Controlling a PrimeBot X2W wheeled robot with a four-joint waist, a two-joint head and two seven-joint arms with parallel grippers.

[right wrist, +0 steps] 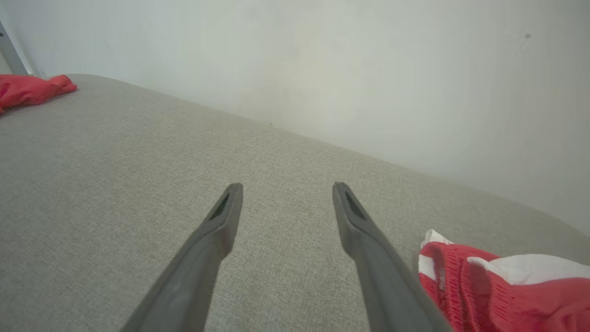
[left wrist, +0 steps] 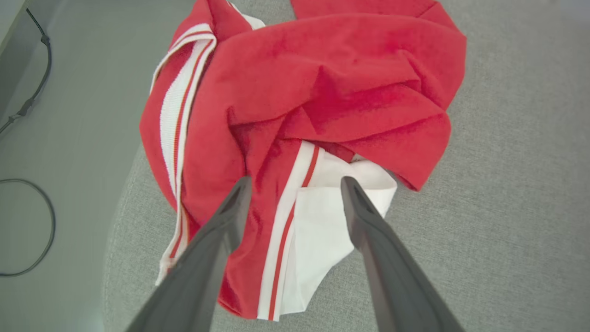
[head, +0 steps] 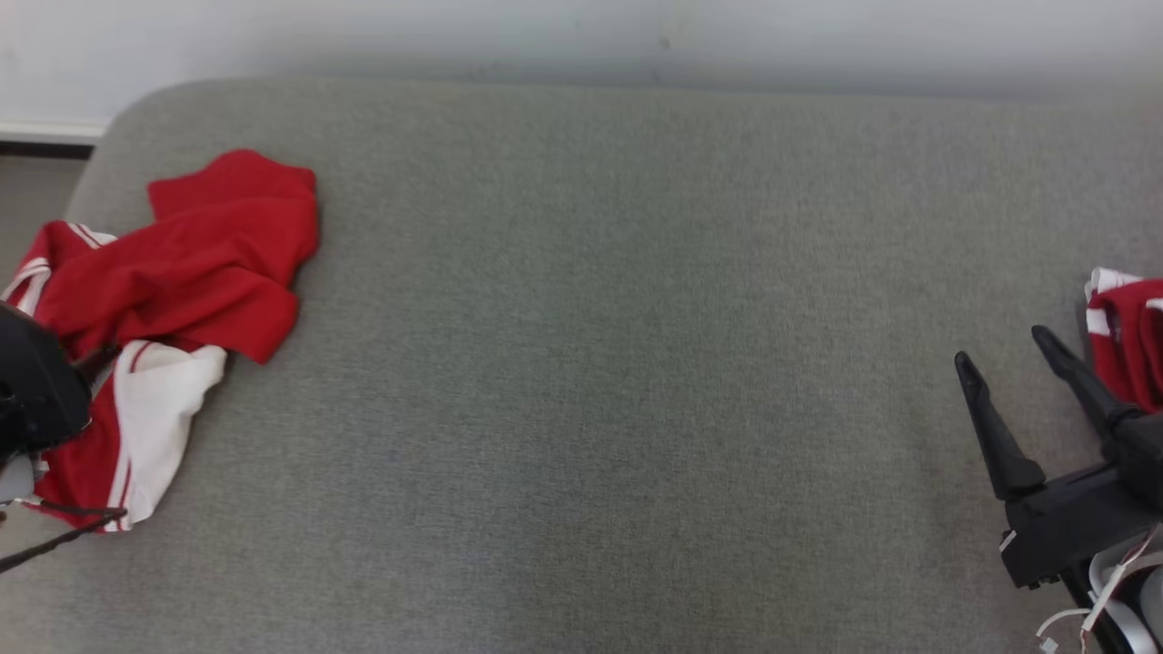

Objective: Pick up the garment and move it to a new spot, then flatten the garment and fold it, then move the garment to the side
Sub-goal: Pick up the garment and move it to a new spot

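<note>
While the left gripper (left wrist: 296, 182) hangs above a crumpled red and white garment (left wrist: 332, 83), its jaws stand spread wide and released, grasping nothing. Seen from the left wrist, the two dark jaws frame a white panel edged with a thin red stripe; the bulk of the red cloth is bunched in loose folds beyond the jaw tips. A white ribbed band with red lines runs along the cloth's edge, out past the left jaw. Whether the tips touch the cloth cannot be told.

The garment lies near the rounded corner of a grey upholstered surface (head: 591, 363). Off that corner, further out from the left jaw, is a pale floor (left wrist: 69, 138) with thin dark cables (left wrist: 46, 221) looping across it.

The right gripper (head: 1001, 347) is well apart from the garment, at the opposite side of the upholstered surface. Its jaws are also spread and released, with only bare grey fabric between them and ahead of them. Just beside the outer right jaw lies a second red and white garment (right wrist: 507, 286), a bunched heap of red mesh-like cloth with white trim; it appears not to touch the jaw. Beyond the right jaws' tips a plain pale wall (right wrist: 368, 69) rises behind the surface's far edge.
</note>
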